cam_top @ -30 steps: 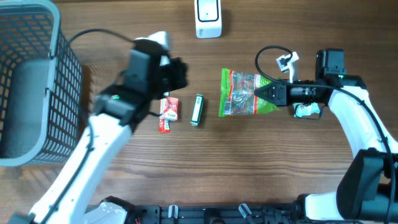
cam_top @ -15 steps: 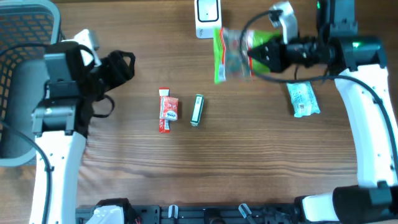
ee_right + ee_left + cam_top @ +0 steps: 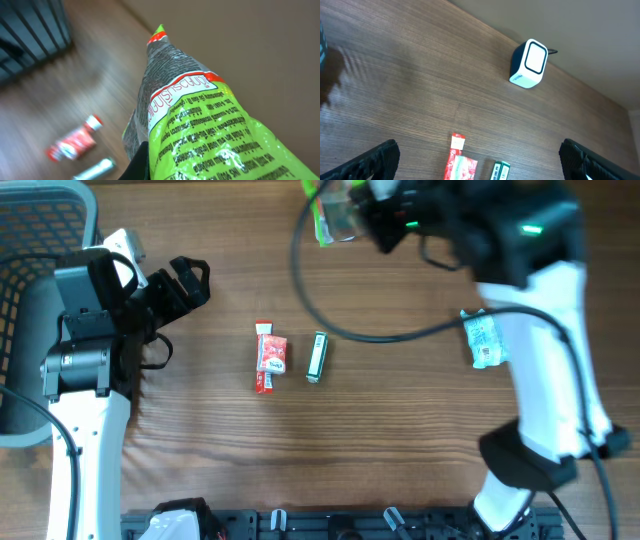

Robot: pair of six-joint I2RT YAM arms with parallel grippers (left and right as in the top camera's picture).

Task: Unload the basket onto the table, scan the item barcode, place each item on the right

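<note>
Right tool (image 3: 368,218): pinched shut on one edge of the green snack bag (image 3: 200,125).
Green snack bag: held up over the far edge of the tabletop (image 3: 400,440).
Left tool (image 3: 175,315): spread wide, nothing held, beside the basket (image 3: 60,188).
Scanner (image 3: 529,63): stood at the tabletop's far side.
Red packet (image 3: 269,356) and green stick (image 3: 317,356): laid side by side mid-tabletop.

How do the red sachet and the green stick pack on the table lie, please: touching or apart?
Apart. The overhead view shows a strip of bare wood between the red sachet and the green stick pack.
</note>
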